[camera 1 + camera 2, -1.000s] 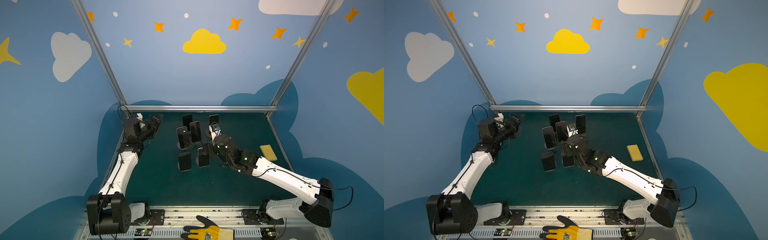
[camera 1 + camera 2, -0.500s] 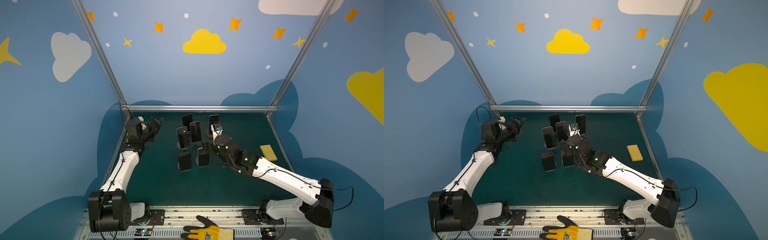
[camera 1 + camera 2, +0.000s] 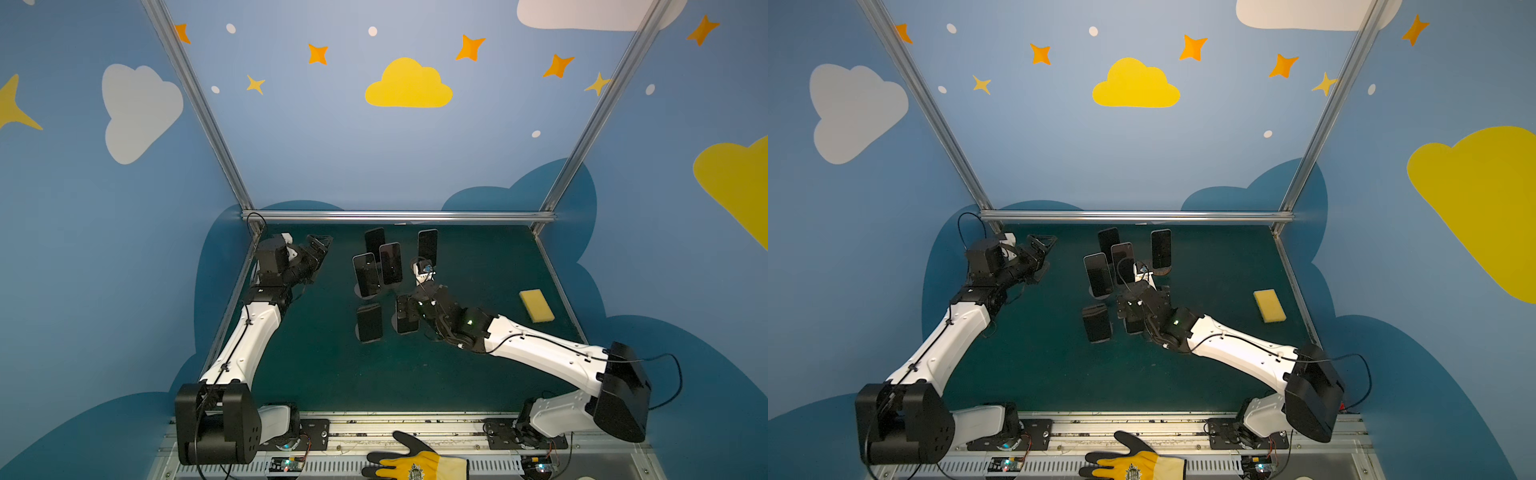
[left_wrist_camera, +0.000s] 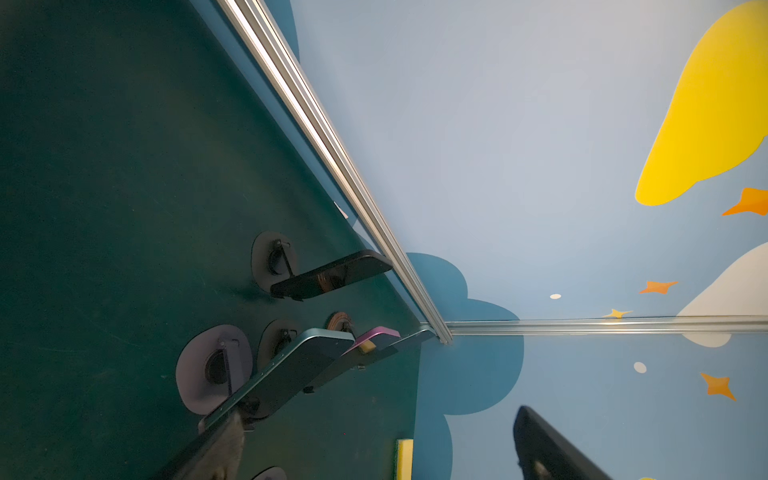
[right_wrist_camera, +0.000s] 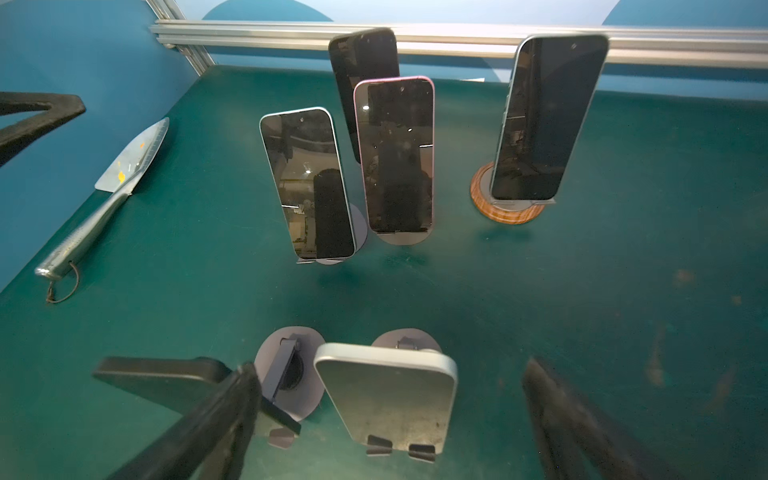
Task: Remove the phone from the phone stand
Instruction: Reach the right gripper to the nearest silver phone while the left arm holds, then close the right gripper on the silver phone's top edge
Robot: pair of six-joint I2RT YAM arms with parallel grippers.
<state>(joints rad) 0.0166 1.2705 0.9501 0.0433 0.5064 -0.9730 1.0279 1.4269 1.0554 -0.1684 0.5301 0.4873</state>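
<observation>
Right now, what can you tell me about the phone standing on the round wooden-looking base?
The phone is a slim slab with a dark, glossy, unlit screen, rounded corners and a pale silvery edge. It stands upright, leaning slightly back, its lower edge on the grey lip of a round wood-grain base. The base sits on the green table, toward the back, right of the other standing phones in both top views. Only that base touches it.
</observation>
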